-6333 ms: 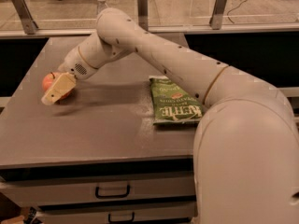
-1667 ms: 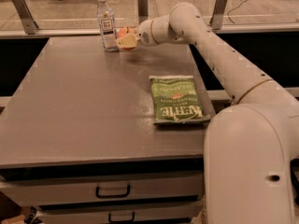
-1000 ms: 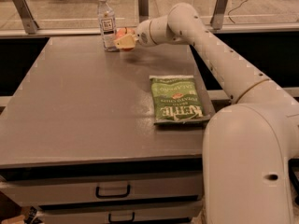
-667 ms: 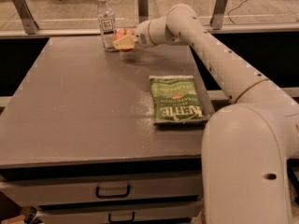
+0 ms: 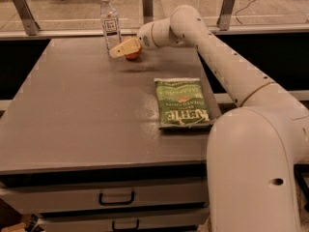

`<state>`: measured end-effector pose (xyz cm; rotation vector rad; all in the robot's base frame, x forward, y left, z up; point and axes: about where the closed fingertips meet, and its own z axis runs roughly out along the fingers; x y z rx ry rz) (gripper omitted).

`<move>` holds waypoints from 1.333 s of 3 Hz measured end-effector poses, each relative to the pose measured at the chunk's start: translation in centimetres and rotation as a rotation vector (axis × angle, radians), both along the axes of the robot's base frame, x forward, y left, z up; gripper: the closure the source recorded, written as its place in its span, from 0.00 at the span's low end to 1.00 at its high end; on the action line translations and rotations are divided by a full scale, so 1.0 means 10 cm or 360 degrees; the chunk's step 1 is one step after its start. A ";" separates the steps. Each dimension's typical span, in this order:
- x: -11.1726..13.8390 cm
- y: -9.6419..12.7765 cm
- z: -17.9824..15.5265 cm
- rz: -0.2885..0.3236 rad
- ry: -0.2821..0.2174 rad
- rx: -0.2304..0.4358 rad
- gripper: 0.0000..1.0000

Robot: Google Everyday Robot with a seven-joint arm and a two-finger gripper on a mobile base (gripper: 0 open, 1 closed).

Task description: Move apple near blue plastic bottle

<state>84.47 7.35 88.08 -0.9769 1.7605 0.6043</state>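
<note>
The red-orange apple is at the table's far edge, low against the tabletop and under the open tan fingers of my gripper. The gripper has let go of the apple, which is partly hidden by the fingers. The blue plastic bottle, clear with a white cap and a blue-and-white label, stands upright just left of and behind the gripper, a short gap from the apple. My white arm reaches in from the right.
A green chip bag lies flat on the right side of the grey table. A railing with metal posts runs behind the table's far edge. Drawers are below the front edge.
The gripper has carried the apple from the table's left side to the far edge beside the bottle. In the last second it has opened wider, and more of the apple shows.
</note>
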 end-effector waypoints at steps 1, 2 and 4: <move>0.00 0.00 0.00 0.0000 0.0000 0.0000 0.00; -0.11 -0.28 0.33 -0.0001 -0.0131 0.0022 0.00; -0.78 -1.60 1.59 -0.0063 -0.0634 0.0241 0.00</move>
